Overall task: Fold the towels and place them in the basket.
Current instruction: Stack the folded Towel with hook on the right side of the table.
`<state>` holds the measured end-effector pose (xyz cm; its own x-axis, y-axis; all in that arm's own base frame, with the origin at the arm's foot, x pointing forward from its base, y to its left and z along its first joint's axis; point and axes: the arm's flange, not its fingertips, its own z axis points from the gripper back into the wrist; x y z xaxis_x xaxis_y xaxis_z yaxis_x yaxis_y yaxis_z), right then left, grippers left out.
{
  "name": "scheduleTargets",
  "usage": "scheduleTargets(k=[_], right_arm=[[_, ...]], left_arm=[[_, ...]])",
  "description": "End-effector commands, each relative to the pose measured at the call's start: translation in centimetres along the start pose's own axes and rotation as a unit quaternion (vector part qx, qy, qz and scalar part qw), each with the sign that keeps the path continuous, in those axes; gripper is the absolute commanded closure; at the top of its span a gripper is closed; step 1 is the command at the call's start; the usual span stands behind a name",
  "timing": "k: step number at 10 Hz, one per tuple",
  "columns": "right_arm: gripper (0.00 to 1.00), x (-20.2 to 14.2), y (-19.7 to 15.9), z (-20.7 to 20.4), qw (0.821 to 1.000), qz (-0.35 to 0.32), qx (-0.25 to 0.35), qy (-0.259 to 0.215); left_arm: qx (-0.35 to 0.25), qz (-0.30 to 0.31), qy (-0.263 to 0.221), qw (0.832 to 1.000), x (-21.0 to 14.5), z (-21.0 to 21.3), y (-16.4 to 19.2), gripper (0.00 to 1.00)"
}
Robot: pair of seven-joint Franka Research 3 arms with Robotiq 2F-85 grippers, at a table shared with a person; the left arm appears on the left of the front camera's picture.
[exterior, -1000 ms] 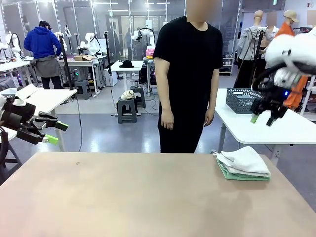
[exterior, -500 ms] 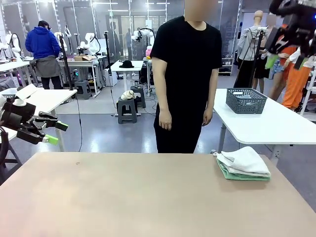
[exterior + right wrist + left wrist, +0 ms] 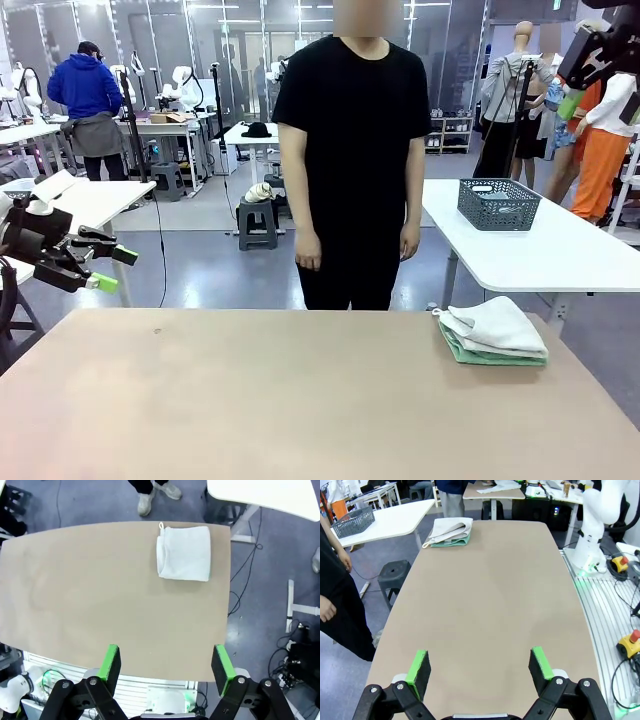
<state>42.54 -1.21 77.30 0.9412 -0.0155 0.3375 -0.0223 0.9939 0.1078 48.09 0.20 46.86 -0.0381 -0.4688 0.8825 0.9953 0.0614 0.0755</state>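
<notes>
Right hand [image 3: 165, 666] risen, cut off top right; both hands wide open, empty; mint towel [image 3: 470, 352] mostly hidden.

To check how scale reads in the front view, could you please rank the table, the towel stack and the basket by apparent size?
1. Table, by far the largest.
2. Towel stack.
3. Basket, the smallest; it stands farther off on another table.

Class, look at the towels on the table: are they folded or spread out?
Folded. The towels lie as a compact stack, white over mint green, near the table edge.
</notes>
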Motion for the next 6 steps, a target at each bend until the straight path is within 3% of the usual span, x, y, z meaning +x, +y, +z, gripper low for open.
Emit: scheduleTargets(k=[1,6], right_arm=[[0.09,0.66,0.14,0.13,1.000,0.000,0.002,0.015],[0.09,0.66,0.14,0.13,1.000,0.000,0.002,0.015]], left_arm=[[-0.001,0.001,-0.003,1.000,0.19,0.08,-0.04,0.00],[-0.001,0.001,-0.003,1.000,0.19,0.08,-0.04,0.00]])
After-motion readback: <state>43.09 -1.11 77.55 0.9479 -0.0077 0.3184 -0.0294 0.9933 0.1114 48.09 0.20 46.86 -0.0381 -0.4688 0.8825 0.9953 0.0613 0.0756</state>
